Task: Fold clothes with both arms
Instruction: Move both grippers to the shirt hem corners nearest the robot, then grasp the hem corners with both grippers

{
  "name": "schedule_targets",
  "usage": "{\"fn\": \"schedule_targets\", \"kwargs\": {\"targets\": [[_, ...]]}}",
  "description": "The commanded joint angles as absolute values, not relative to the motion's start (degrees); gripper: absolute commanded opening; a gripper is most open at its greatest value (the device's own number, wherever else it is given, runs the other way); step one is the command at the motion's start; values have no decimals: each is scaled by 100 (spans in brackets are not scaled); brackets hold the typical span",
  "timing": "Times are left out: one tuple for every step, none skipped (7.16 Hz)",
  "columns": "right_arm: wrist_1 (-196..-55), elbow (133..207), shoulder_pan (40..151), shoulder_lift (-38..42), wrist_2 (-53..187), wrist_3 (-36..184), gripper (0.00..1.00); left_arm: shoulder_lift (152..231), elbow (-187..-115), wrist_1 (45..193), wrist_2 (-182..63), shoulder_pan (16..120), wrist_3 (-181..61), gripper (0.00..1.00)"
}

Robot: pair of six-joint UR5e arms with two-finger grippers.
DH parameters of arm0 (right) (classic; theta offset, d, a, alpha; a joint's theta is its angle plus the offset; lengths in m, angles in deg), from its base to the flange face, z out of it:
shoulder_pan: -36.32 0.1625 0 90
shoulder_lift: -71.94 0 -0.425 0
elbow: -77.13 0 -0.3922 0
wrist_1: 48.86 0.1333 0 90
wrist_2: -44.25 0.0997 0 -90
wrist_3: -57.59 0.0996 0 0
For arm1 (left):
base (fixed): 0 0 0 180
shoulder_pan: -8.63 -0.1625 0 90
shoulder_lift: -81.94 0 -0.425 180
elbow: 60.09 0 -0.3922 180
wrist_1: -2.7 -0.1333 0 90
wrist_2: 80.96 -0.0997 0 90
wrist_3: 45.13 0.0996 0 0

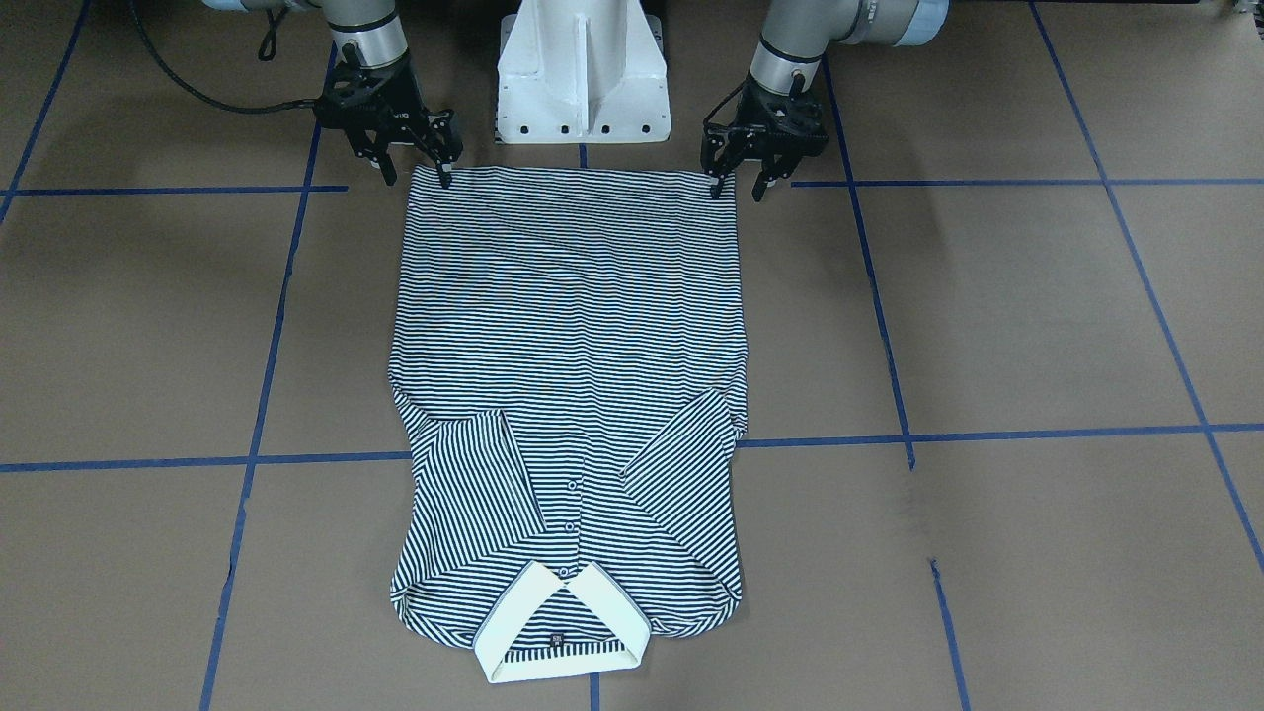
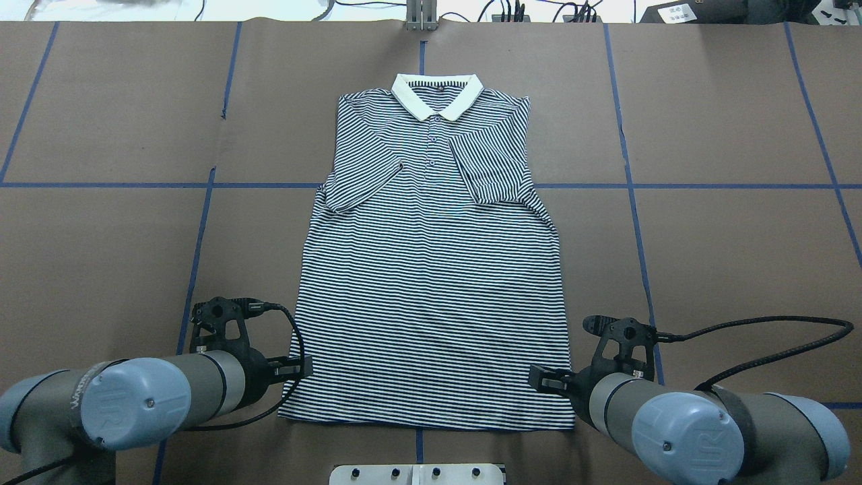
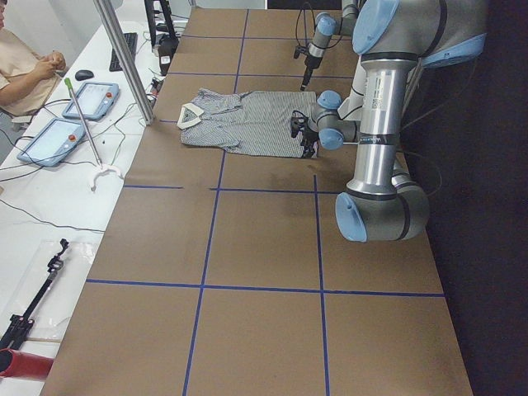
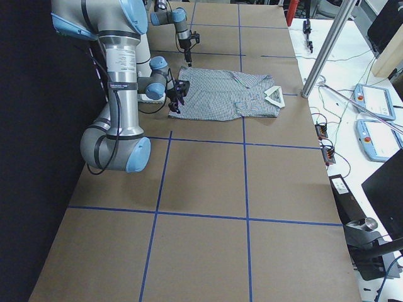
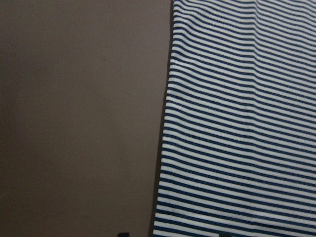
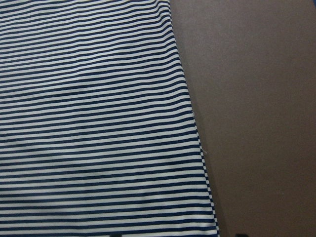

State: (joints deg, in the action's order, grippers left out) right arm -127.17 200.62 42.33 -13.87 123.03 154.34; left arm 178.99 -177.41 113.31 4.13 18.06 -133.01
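Note:
The striped polo shirt [image 1: 568, 326] lies flat on the brown table, face up, with both sleeves folded inward. Its cream collar [image 2: 438, 94] points away from me and its hem is nearest my base. My left gripper [image 1: 739, 188] is open at one hem corner, one finger above the cloth and one beside it; it also shows in the overhead view [image 2: 300, 369]. My right gripper [image 1: 416, 178] is open at the other hem corner in the same way, and shows overhead too [image 2: 544, 381]. The wrist views show the shirt's side edges [image 5: 237, 123] [image 6: 94, 123].
The white pedestal base [image 1: 583, 79] stands just behind the hem. Blue tape lines [image 1: 987, 434] cross the brown table cover. Black cables [image 2: 754, 337] trail from both wrists. A person [image 3: 21, 70], tablets and a metal pole [image 3: 124, 62] are beyond the table's far edge.

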Motion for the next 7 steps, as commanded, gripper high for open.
{"fn": "schedule_targets", "kwargs": {"targets": [[-12717, 20062, 4185, -1410, 12248, 15436, 83, 17844, -17733, 11336, 377, 1620, -13320, 63], [-12717, 20062, 4185, -1419, 12239, 15436, 83, 17844, -17725, 11327, 377, 1514, -13320, 56], [-12717, 20062, 4185, -1428, 12221, 15436, 83, 17853, -17716, 11327, 377, 1470, -13329, 48], [-12717, 20062, 4177, -1419, 12221, 15436, 83, 17861, -17716, 11327, 377, 1461, -13320, 36], [-12717, 20062, 4168, -1419, 12212, 15436, 84, 17862, -17698, 11327, 385, 1461, -13320, 33], [-12708, 20062, 4168, -1419, 12212, 15436, 84, 17862, -17698, 11327, 385, 1461, -13320, 33], [-12717, 20062, 4159, -1419, 12204, 15436, 84, 17862, -17689, 11327, 385, 1461, -13320, 33]]}}
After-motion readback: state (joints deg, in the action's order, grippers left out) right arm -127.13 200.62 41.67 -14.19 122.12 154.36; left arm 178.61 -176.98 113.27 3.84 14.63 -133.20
